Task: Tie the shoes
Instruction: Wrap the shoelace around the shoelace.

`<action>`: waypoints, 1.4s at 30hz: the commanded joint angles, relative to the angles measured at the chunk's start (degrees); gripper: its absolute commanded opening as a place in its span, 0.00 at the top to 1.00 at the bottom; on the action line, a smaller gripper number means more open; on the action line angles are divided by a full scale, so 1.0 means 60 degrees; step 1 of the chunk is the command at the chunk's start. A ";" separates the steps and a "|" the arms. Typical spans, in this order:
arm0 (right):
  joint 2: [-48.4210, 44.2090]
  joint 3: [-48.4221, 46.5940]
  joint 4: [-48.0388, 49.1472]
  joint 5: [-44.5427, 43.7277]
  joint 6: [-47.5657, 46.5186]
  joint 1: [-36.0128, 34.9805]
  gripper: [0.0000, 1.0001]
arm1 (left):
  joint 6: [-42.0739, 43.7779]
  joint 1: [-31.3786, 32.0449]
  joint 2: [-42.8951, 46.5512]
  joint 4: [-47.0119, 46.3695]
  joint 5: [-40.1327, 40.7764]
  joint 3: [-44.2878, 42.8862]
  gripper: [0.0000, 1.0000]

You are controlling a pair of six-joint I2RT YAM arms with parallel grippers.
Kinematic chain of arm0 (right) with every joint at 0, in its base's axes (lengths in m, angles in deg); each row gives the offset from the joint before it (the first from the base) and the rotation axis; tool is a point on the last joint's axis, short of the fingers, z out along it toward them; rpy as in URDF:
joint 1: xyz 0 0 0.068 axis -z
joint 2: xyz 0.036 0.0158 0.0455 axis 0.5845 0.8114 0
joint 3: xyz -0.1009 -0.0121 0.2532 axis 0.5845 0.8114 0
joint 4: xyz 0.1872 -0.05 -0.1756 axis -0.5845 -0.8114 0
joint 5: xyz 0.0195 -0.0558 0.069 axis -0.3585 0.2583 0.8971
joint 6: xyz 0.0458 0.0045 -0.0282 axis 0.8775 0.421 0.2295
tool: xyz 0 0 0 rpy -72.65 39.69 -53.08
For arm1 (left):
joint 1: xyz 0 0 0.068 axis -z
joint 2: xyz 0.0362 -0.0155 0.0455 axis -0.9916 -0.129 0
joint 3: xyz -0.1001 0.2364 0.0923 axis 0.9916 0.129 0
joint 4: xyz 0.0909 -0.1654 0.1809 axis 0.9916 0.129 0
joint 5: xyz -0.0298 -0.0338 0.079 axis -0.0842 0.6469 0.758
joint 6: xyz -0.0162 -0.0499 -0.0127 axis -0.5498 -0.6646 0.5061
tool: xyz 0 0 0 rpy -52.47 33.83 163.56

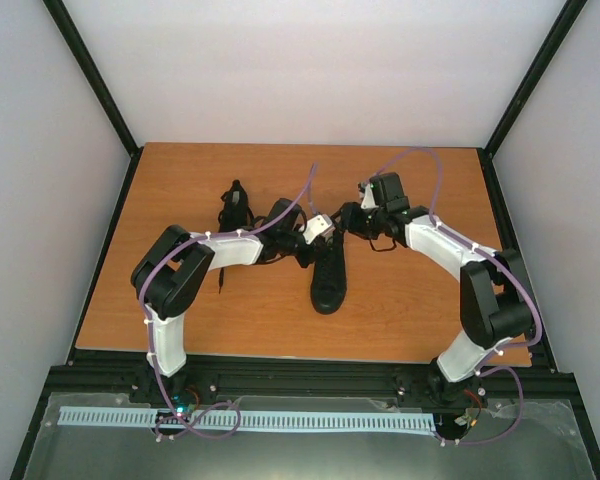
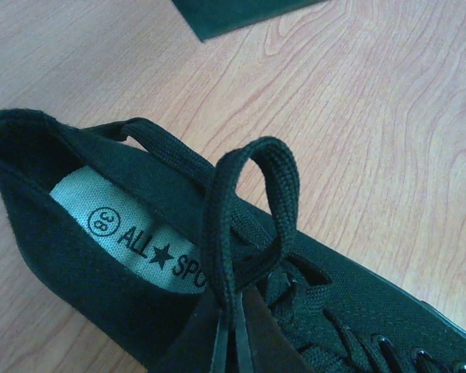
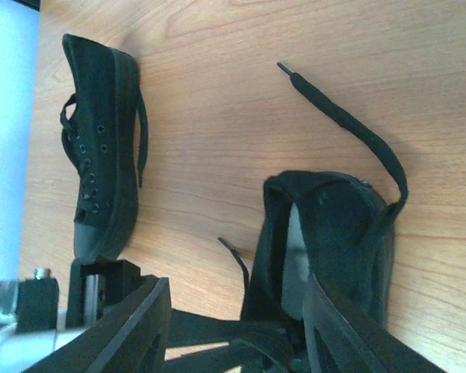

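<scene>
Black canvas covers the nearer shoe [image 1: 328, 278], which stands upright at the middle of the table [image 1: 180, 170]. In the overhead view its toe points toward 6 o'clock and its heel opening toward 12. Both end effectors meet over that heel end. The left end effector [image 2: 231, 330] reaches in from the 9 o'clock side and is pinched tight on a lace loop [image 2: 258, 194]. The loop stands up from the fingertips and arches over the tongue, just beside the pale insole [image 2: 132, 233] with its printed lettering. The right end effector [image 3: 233, 311] reaches in from the 3 o'clock side with its jaws spread fairly wide, one on each side of the collar, gripping nothing that can be made out. Black lace strands cross low between its fingers [image 3: 132, 326]. A loose lace end [image 3: 346, 120] trails from the shoe across bare wood. The second shoe [image 1: 235, 205] lies on its side at about 10 o'clock from the first, well apart from the right end effector, with its laces slack. A dark flat-edged shape [image 2: 233, 12] at the top edge of the left wrist view cannot be identified.
</scene>
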 commanded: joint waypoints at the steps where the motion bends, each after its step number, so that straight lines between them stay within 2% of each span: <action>1: -0.0314 0.0554 0.0226 0.0061 0.0281 -0.0144 0.49 | -0.0120 -0.0043 -0.0197 -0.0073 -0.0107 -0.0398 0.99; 10: 0.0133 0.0928 0.0991 0.0527 0.0824 -0.0414 0.50 | -0.0123 -0.0043 -0.0242 -0.0033 -0.0112 -0.0453 0.99; 17: 0.0017 0.0994 0.0931 0.0393 0.0801 -0.0439 0.82 | -0.0112 -0.0046 -0.0271 0.0004 -0.0127 -0.0480 0.99; 22: -0.0016 0.0994 0.0713 0.0068 0.0662 -0.0438 0.95 | 0.0126 -0.0061 -0.0223 0.0320 -0.0165 -0.0615 0.99; 24: -0.0004 0.1010 0.0677 0.0012 0.0611 -0.0438 0.97 | 0.0533 -0.0092 -0.0140 0.0910 -0.0220 -0.0825 0.94; 27: 0.0030 0.1000 0.0614 -0.0039 0.0519 -0.0438 0.97 | 0.1571 -0.0186 0.0053 0.2253 -0.0672 -0.1319 0.74; 29: -0.0004 0.1002 0.0549 -0.0101 0.0436 -0.0439 0.97 | 0.2761 -0.0242 0.0239 0.3579 -0.1328 -0.1707 0.57; 31: -0.0062 0.0994 0.0441 -0.0200 0.0308 -0.0430 0.97 | 0.4739 -0.0307 0.0463 0.5647 -0.2256 -0.2245 0.46; 33: -0.0114 0.0975 0.0347 -0.0279 0.0181 -0.0438 0.97 | 0.7393 -0.0439 0.0633 0.8126 -0.3139 -0.2954 0.43; 35: -0.0145 0.0968 0.0279 -0.0277 0.0083 -0.0428 0.97 | 0.8842 -0.0701 0.0618 0.9685 -0.3630 -0.3759 0.42; 38: -0.0148 0.0964 0.0313 -0.0174 -0.0001 -0.0431 0.97 | 0.9176 -0.1152 0.0055 1.0457 -0.3530 -0.5163 0.43; 42: -0.0078 0.0890 0.0276 -0.0010 -0.0163 -0.0433 0.97 | 0.8595 -0.1663 -0.1636 1.0875 -0.2988 -0.7349 0.46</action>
